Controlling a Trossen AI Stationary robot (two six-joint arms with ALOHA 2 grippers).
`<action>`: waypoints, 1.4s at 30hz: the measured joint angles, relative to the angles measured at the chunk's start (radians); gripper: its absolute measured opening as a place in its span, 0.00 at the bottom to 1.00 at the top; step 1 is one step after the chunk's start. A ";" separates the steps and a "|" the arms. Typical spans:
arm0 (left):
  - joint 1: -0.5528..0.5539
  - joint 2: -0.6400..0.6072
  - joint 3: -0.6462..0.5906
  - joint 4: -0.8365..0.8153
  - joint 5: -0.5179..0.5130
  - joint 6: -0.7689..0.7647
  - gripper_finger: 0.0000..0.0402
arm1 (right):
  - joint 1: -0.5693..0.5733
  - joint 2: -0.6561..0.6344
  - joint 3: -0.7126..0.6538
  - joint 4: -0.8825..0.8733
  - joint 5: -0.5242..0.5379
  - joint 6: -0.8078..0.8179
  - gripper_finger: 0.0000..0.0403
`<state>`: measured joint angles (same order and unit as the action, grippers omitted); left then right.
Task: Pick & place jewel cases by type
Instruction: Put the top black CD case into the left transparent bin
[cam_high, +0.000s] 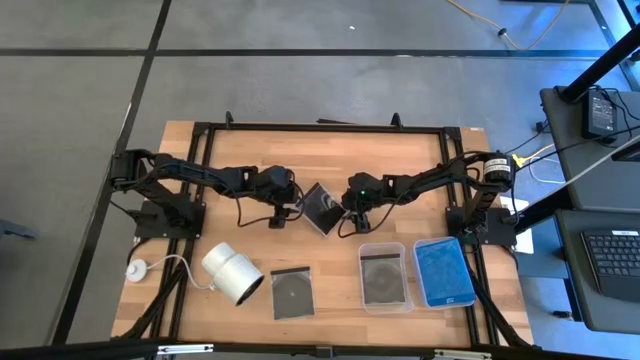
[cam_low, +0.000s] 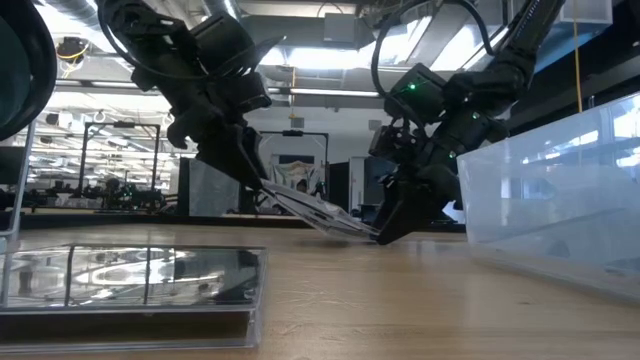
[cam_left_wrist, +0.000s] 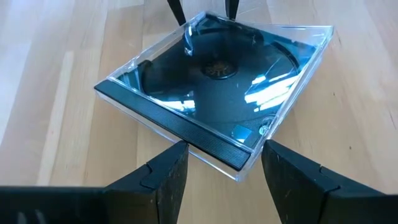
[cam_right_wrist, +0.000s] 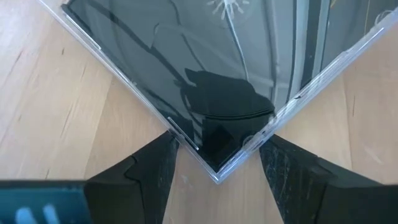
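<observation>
Surface (cam_high: 330, 160): your wooden top
Dark jewel case (cam_high: 322, 207): tilted, centre
Left gripper (cam_high: 283, 216): fingers clasp one corner
Right gripper (cam_high: 347, 222): fingers clasp opposite corner

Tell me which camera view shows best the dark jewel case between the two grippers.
The left wrist view: the dark jewel case fills it, with spine and hub plain. The right wrist view shows one corner, the low view its tilted edge, and the high view a small dark square.

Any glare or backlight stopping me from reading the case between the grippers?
Left wrist view: blue-white reflections streak the clear jewel case, disc hub still readable. Right wrist view: ceiling reflections cover its lid. Low view: bright ceiling lights silhouette both arms.
</observation>
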<state>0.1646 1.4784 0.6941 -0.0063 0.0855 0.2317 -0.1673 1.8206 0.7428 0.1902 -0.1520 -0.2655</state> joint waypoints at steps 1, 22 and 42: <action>0.000 0.000 0.000 0.001 0.000 0.000 0.49 | 0.000 0.000 0.002 -0.010 0.000 -0.005 0.57; -0.001 0.002 0.001 0.025 -0.022 0.054 0.49 | -0.001 -0.005 -0.001 -0.039 -0.037 0.070 0.57; -0.011 0.003 0.005 0.079 -0.013 0.070 0.49 | 0.002 -0.005 0.002 -0.076 -0.047 0.125 0.81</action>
<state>0.1540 1.4818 0.6987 0.0728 0.0724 0.3022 -0.1658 1.8153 0.7444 0.1146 -0.1990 -0.1406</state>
